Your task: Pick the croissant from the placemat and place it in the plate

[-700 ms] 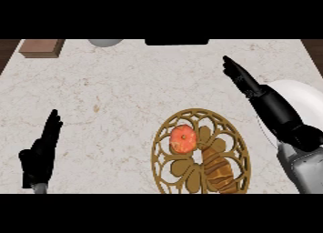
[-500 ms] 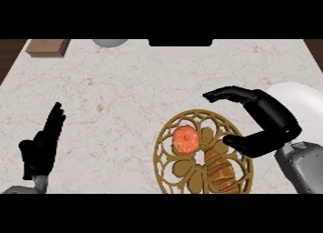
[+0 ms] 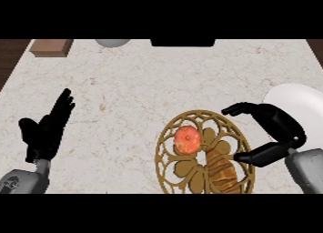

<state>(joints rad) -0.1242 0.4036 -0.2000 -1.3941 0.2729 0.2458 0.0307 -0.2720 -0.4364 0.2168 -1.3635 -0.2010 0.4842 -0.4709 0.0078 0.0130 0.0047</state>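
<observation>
The counter's [image 3: 137, 82] left edge slants up from lower left, with dark wood beyond it. Just inside that edge, low in the view, the left hand [image 3: 46, 129] rests with its fingers straight and close together, pointing up, the thumb apart, touching nothing. At the far edge stand a brown block [image 3: 51, 46] in the left corner, then a grey round thing [image 3: 113, 43] and a black thing [image 3: 182, 42], all cut off by the top of the view. Between that far row and the hands the pale marble lies bare and wide. Right of centre, low down, is the round openwork placemat [image 3: 204, 152], its lower rim cut by the bottom of the view. An orange-red fruit [image 3: 188, 139] sits on its left half, and the croissant [image 3: 221, 170] lies on its lower right part, well inside the rim. The right hand [image 3: 275, 132] hangs over the placemat's right rim, fingers and thumb curled into a hook that grips nothing. Its thumb tip is just beside the croissant's upper end, and whether they touch cannot be told. Behind the hand, the white plate [image 3: 305, 104] is near the placemat and cut by the view's right edge.
</observation>
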